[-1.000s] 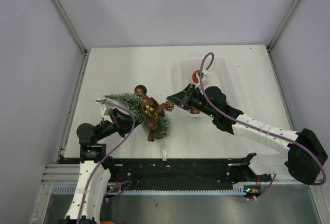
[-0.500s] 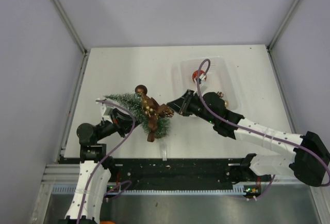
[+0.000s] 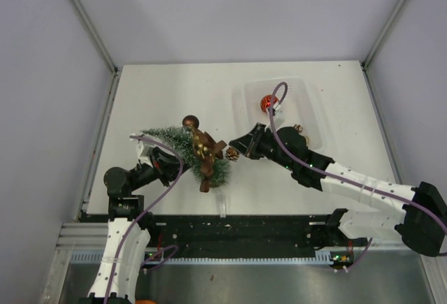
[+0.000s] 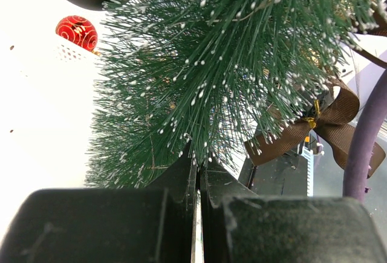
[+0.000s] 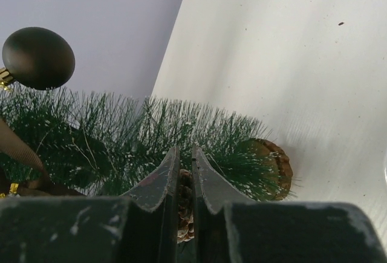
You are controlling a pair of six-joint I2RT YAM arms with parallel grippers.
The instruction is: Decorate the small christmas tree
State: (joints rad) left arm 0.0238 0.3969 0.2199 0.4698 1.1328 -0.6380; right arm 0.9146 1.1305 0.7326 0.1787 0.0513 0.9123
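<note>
The small christmas tree point(image 3: 170, 138) is held tilted above the white table, with its tip to the left and its wooden disc base point(image 5: 273, 165) toward the near side. Brown ribbon bows point(image 3: 203, 153) and a dark brown bauble point(image 3: 191, 121) hang on it. My left gripper point(image 3: 166, 157) is shut on the tree's bristles point(image 4: 181, 81) from below. My right gripper point(image 3: 239, 150) is shut on a small pine cone point(image 5: 186, 205), which it holds right at the lower branches point(image 5: 139, 142), close to the base.
A clear plastic bin point(image 3: 307, 98) stands behind the right arm. It holds a red bauble point(image 3: 266, 103) and a gold one point(image 3: 299, 129). Grey walls close the table in on three sides. The black rail point(image 3: 230, 230) runs along the near edge.
My right arm has moved a little toward the near edge. Its gripper slid the pine cone a little down along the tree toward the base. Left arm and tree are still.
</note>
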